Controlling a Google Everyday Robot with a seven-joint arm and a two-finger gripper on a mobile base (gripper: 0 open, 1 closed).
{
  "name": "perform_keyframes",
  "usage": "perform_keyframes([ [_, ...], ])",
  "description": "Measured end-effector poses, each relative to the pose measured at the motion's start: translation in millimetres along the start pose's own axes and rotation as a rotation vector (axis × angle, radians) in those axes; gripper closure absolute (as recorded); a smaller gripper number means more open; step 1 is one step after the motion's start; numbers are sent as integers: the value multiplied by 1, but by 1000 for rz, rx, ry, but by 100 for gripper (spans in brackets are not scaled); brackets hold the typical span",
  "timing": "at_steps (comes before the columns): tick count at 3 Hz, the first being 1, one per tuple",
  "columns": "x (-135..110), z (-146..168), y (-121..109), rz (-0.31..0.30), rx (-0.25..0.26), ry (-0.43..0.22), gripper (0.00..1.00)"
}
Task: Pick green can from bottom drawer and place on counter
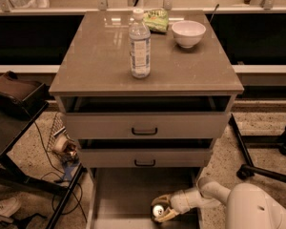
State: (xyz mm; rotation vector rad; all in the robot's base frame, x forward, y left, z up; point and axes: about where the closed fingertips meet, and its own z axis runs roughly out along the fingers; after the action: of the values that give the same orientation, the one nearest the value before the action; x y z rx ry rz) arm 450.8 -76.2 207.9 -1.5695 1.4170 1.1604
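The bottom drawer (126,194) is pulled open below the two upper drawers. The green can (157,212) stands upright on its floor near the front right; mostly its silver top shows. My gripper (162,209) reaches into the drawer from the right on a white arm (214,191). Its fingers (163,199) close around the can from both sides. The can rests low in the drawer. The counter (100,56) is the glossy grey-brown top of the cabinet, well above the gripper.
A clear water bottle (139,46), a white bowl (188,32) and a green snack bag (156,19) stand on the counter. The two upper drawers (144,126) are slightly open and overhang the bottom one. A black stand (14,99) and cables are at the left, chair legs (262,171) at the right.
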Motion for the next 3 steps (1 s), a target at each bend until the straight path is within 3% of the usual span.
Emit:
perform_keyframes([
  [2,-5,2,0,-8,8,22,100],
  [3,-48,-27,9,-24,29,65,100],
])
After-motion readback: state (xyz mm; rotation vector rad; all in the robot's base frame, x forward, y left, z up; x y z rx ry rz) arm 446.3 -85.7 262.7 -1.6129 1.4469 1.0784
